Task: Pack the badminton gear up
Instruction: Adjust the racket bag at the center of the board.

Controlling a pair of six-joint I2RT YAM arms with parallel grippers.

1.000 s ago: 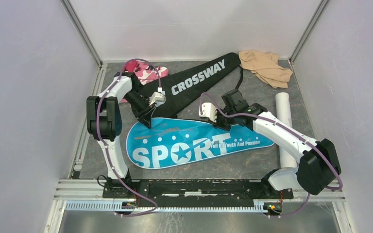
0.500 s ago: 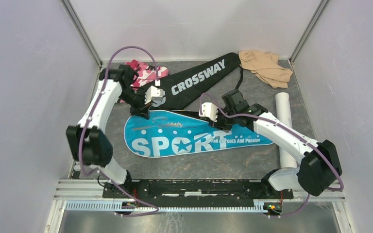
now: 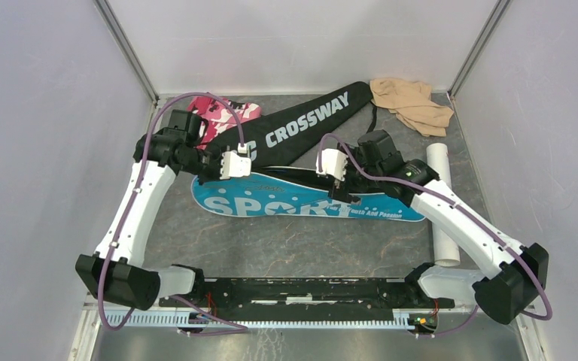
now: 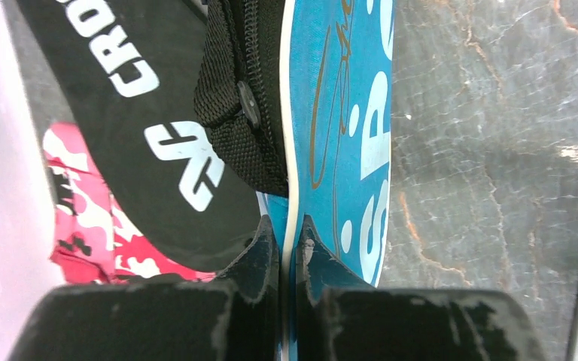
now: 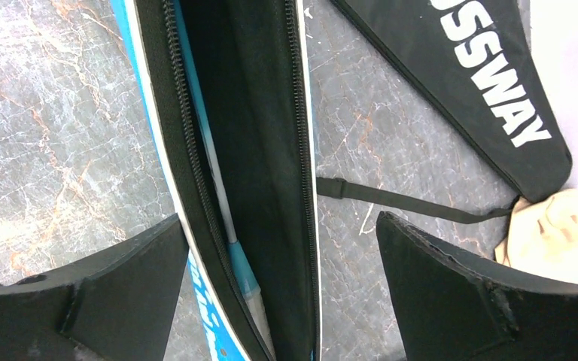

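While my left end effector clamps the blue "SPORT" racket cover, I note the right end effector spread wide over its open zip.

High rear view downward, wrist views close, sharing blue cover

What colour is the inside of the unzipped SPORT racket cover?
Black lining, best seen in right wrist view.

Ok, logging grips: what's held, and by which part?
Left gripper pinches the blue SPORT cover by its white-piped edge; right gripper stands open over the unzipped mouth, holding nothing.
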